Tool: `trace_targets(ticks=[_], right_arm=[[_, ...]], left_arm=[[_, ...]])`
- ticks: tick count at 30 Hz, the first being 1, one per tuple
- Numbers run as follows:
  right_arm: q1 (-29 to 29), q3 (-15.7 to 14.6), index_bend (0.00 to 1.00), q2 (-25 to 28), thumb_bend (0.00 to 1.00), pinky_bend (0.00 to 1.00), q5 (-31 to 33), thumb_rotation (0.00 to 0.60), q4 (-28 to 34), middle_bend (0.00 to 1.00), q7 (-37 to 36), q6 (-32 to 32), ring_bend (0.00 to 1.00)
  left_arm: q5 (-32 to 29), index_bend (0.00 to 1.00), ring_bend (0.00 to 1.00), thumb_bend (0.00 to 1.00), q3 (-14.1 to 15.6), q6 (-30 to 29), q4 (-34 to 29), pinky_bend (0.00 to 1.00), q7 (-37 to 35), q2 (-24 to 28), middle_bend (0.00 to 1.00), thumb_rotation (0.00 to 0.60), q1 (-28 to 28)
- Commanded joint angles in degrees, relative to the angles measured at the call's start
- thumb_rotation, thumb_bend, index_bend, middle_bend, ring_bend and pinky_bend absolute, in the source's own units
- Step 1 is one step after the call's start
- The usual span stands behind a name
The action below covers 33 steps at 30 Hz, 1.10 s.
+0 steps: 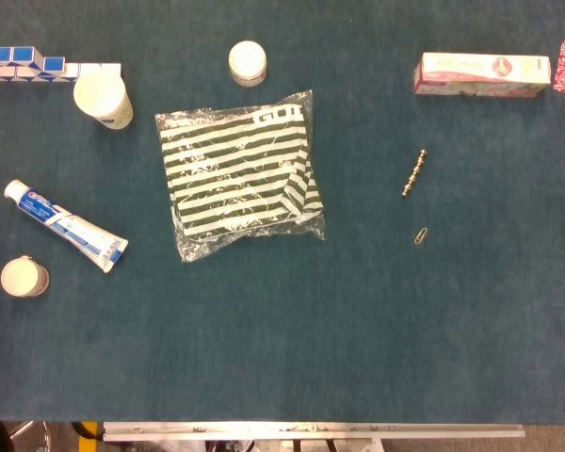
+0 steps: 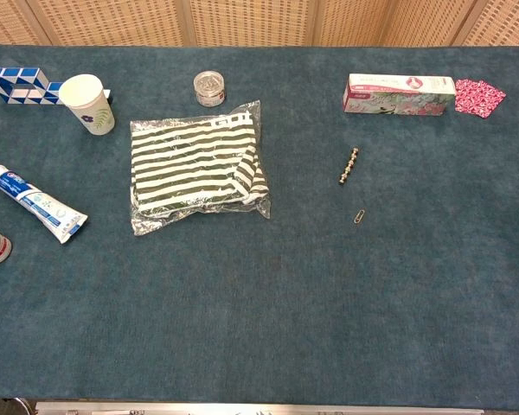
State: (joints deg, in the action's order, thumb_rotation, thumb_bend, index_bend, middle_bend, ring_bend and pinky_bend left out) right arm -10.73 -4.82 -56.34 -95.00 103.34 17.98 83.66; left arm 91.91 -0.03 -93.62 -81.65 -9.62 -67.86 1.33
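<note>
Since neither hand shows in the head view or the chest view, nothing on the table is held, and whether the hands are open or closed cannot be told. The striped garment in its clear plastic bag (image 1: 240, 174) lies flat near the middle of the teal cloth-covered table (image 1: 358, 330), slightly rumpled, its printed edge toward the far side; it seems laid there as the largest and most central item, with the smaller things ranged around it.

Just beyond its far edge stands a small round lidded jar (image 1: 248, 63). To the left, a white paper cup (image 1: 104, 99) stands upright, just beside a blue-and-white folding twist puzzle (image 1: 38, 66) stretched along the far left edge. Nearer on the left a toothpaste tube (image 1: 66, 226) lies on its side at a slant, and close by it sits another small round container (image 1: 24, 277).

To the right of the bag, well apart from it, a short string of metal beads (image 1: 412, 173) lies straight, with a paper clip (image 1: 421, 235) just nearer. At the far right rests a pink toothpaste box (image 1: 482, 74), lying lengthwise, and a fan of pink patterned playing cards just beside its end.
</note>
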Motion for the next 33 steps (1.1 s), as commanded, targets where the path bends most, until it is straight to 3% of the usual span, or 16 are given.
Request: trace_targets(ticks=[1,19,24,26,30,33], right_arm=[[0.3,0.2,0.33,0.0,0.23,0.58,-0.2,0.600,0.3,0.47,0.4,-0.1,0.44],[4.2,0.9,0.33,1.2,0.23,0.58,-1.1,0.600,1.6,0.47,0.7,3.2,0.44],[2.7,2.1,0.33,1.0,0.23,0.59,-0.5,0.600,1.6,0.48,0.3,0.5,0.47],[0.6,3.3,0.33,0.5,0.23,0.65,-0.3,0.600,1.9,0.51,0.4,-2.1,0.53],[-4.6,6.1,0.37,-1.6,0.23,0.88,0.7,0.600,1.9,0.74,2.8,-8.7,0.76],[-8.6,8.3,0.39,-4.6,0.22,0.99,3.4,0.600,1.7,0.82,5.6,-14.5,0.85]], left_arm=[[0.0,0.04,0.07,0.24,0.0,0.1,-0.3,0.10,0.3,0.1,0.09,0.600,-0.1],[0.0,0.04,0.07,0.24,-0.1,0.1,-1.9,0.10,1.5,0.7,0.09,0.600,-0.4],[0.0,0.04,0.07,0.24,-0.1,0.5,-1.9,0.10,1.8,0.6,0.09,0.600,-0.6],[0.0,0.04,0.07,0.24,0.0,0.7,-1.9,0.10,1.8,0.5,0.09,0.600,-0.7],[0.0,0.04,0.07,0.24,0.2,1.0,-1.6,0.10,1.5,0.3,0.09,0.600,-0.7],[-0.2,0.04,0.07,0.24,0.6,1.2,-1.3,0.10,1.2,0.3,0.09,0.600,-0.5]])
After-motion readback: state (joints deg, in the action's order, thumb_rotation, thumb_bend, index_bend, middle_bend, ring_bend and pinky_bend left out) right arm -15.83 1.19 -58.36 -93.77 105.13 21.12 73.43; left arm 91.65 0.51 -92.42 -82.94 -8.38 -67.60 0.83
